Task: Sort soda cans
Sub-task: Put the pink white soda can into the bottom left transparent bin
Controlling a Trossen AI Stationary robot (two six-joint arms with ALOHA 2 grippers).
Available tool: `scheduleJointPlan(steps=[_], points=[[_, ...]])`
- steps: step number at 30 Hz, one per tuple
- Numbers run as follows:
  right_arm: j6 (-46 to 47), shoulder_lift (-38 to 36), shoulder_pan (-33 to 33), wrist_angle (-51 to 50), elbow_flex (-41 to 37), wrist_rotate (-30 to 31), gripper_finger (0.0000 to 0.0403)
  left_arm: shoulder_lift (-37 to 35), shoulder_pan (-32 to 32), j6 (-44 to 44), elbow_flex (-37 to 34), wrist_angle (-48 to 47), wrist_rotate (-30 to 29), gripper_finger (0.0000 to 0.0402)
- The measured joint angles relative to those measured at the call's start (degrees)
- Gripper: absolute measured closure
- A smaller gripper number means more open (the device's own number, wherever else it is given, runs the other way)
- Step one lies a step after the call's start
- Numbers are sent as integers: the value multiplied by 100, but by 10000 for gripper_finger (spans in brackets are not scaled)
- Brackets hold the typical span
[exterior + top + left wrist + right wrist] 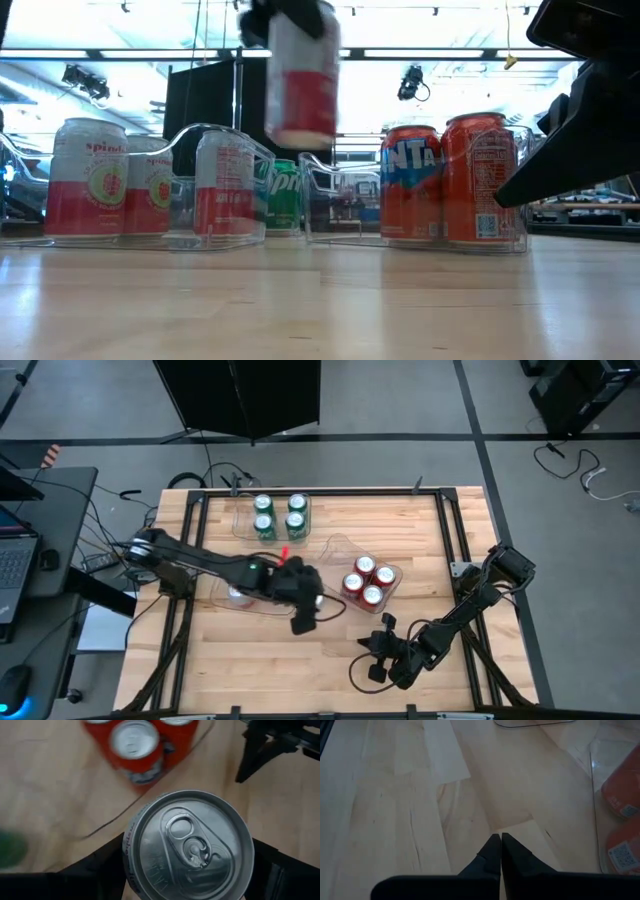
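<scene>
A silver-white cylindrical metal can (189, 847) is held clamped in the left gripper (190, 870), lifted above the table's middle. Thin, smooth walls are judged slippery; a mid-body grip is advised. The right gripper (500, 851) rests closed.

Left arm stretched out over mid-table, left gripper (305, 603) clamped round a load, raised off the surface; right gripper (500, 851) pinched shut, low, near the front edge.

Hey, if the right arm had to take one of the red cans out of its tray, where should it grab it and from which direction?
Probably by the upper side wall, coming straight down from above. The four red cans stand upright, packed together in their clear tray, so their sides are hard to reach from beside; the tops are free. The right gripper is shut now, so it should open first.
</scene>
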Motion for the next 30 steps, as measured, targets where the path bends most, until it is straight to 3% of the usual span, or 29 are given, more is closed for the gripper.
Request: scheduleJointPlan(steps=[6, 14, 19, 30], points=[[-4, 0, 0, 8, 0, 0, 402, -588, -441, -1073, -27, -1081, -973, 114], [5, 0, 0, 39, 0, 0, 402, -689, -964, -2938, -83, -2464, -1655, 114], [2, 0, 0, 46, 0, 0, 402, -738, -1100, -3354, -655, -2152, -1781, 114], [3, 0, 0, 103, 0, 0, 402, -1005, -1065, -3803, -2044, -481, -1788, 114]])
